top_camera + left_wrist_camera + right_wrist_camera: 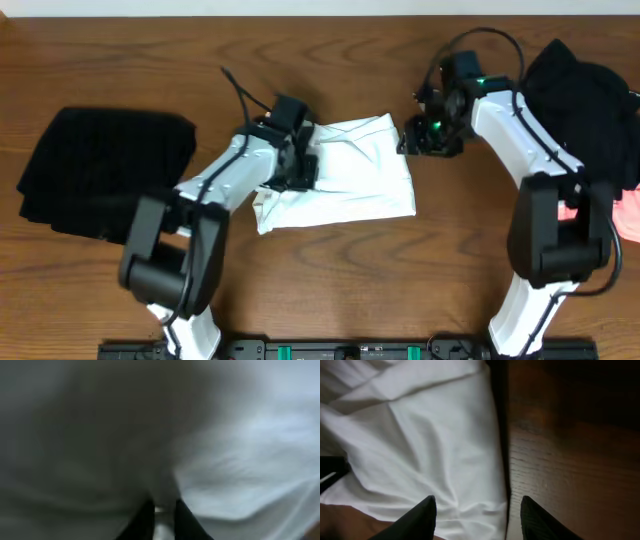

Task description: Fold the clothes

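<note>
The fingers [422, 517] of the right gripper [418, 135] stood spread, straddling the right-hand edge of the white T-shirt [355, 175] without closing on it. The fingers [142, 522] of the left gripper [298, 162] were drawn close together, pinching a ridge of white cloth at the shirt's left side.

The shirt lay on the wooden table [330, 290] between the two arms, gathered into a rough rectangle several layers deep. Its surface was creased, and a loose flap jutted out at the near left corner. No print was visible on the upturned face.

A black garment [100, 170] lay well apart to the left. A second black heap [585, 95] and a pink garment [628, 215] lay at the table's far right.

Judged from its wrinkles and soft folds, the shirt was light, limp and unable to hold a shape. Lifted at one point it would likely sag and let its layers slip apart. The soundest holds appeared to be at an outer edge or corner, taken through every layer, with both grippers on one side so that the fold carried over evenly.
</note>
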